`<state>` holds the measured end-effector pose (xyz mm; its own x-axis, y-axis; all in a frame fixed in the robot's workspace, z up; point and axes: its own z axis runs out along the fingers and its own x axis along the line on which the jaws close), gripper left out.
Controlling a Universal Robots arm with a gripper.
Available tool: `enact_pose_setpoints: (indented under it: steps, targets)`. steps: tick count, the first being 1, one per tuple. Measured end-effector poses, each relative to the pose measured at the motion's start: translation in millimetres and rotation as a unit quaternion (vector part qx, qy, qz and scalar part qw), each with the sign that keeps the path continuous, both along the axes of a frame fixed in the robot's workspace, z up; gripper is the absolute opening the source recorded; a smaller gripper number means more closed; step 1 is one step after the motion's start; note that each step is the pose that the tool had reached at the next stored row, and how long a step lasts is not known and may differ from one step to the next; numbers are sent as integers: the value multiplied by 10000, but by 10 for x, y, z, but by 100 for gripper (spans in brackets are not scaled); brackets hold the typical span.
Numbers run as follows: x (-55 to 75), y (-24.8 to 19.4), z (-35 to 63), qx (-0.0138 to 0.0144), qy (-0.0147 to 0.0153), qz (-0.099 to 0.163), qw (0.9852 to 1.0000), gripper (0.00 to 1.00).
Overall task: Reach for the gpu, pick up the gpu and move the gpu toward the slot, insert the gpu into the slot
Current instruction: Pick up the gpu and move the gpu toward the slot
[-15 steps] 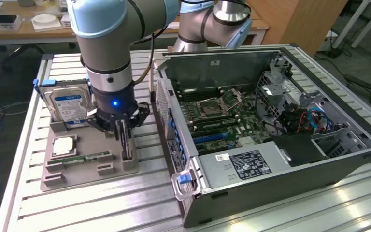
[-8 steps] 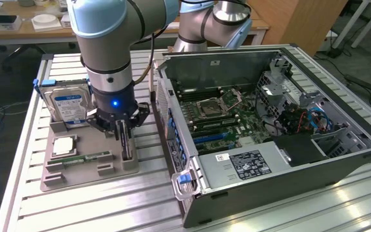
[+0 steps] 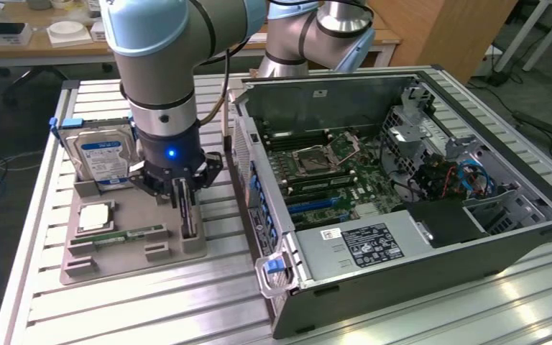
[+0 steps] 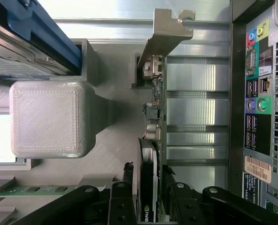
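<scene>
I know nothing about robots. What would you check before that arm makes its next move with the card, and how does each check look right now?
1. Hand lined up over the gpu: ok, the card runs under its middle.
2. gpu standing on edge in its tray: ok.
3. Computer case open: ok, motherboard exposed.
4. Target slot free: cannot tell.
5. Hard drive and memory stick apart from the hand: ok.
</scene>
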<state>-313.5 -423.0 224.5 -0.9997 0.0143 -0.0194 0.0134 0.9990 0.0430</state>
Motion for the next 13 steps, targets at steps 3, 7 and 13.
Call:
enact_pose_setpoints:
  steps: [3,7,13]
  targets:
    - [3,11,-2,0,0,0,10000,36]
    - [3,26,-3,0,0,-1,10000,36]
    - [4,31,-4,0,0,0,10000,36]
